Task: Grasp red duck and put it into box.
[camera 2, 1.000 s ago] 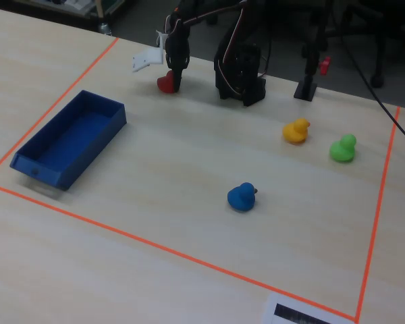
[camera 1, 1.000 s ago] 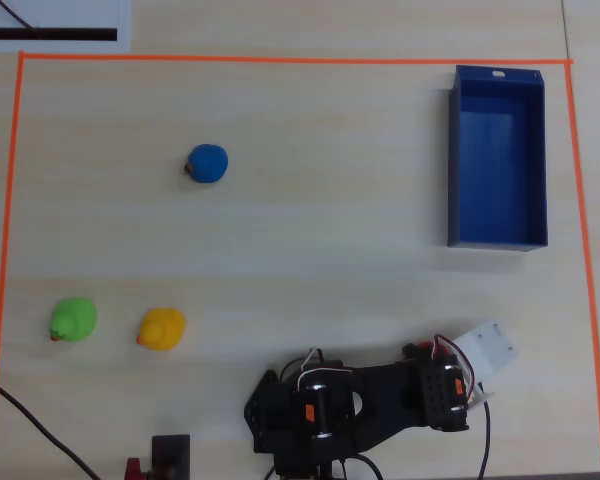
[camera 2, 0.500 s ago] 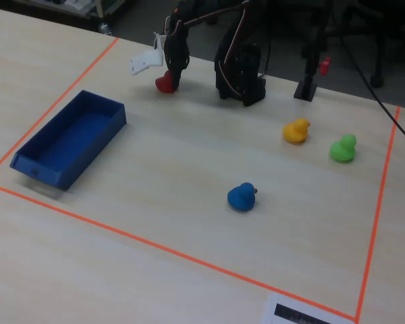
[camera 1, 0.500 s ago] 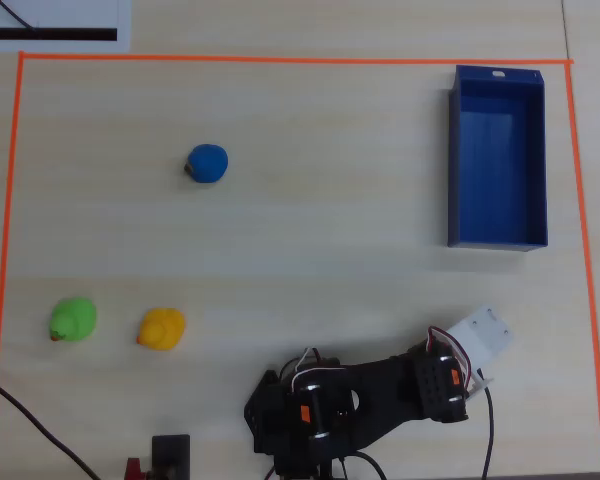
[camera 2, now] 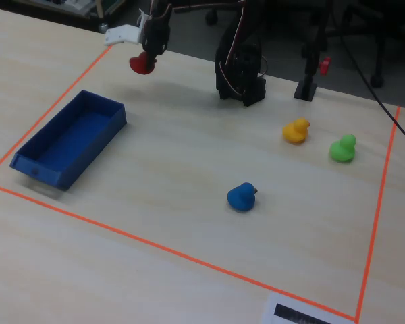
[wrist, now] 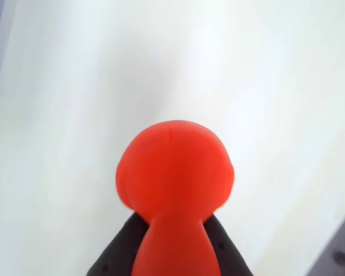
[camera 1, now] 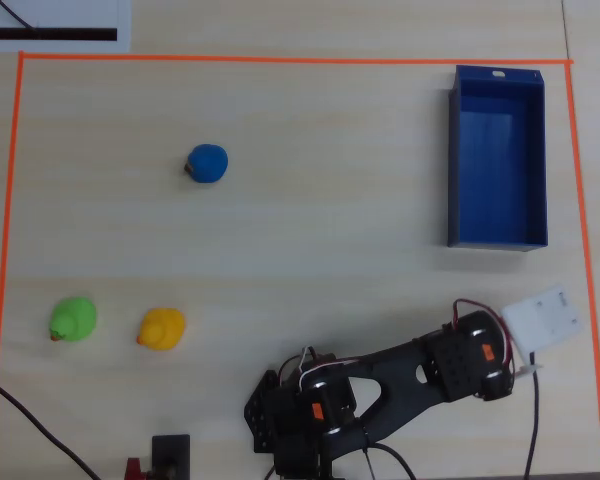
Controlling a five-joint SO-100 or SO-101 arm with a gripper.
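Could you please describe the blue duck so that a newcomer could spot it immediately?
Inside the orange tape border, look near the table's middle, away from the blue box. The blue duck sits alone there, unlike the yellow duck and green duck, which sit together.

Four toy ducks in all: one red duck (camera 2: pixel 142 65), one blue duck (camera 2: pixel 241 197), one yellow duck (camera 2: pixel 295 131), one green duck (camera 2: pixel 342 148). One box (camera 2: pixel 34 165), one arm (camera 2: pixel 239 64), and one orange tape border (camera 2: pixel 155 246).
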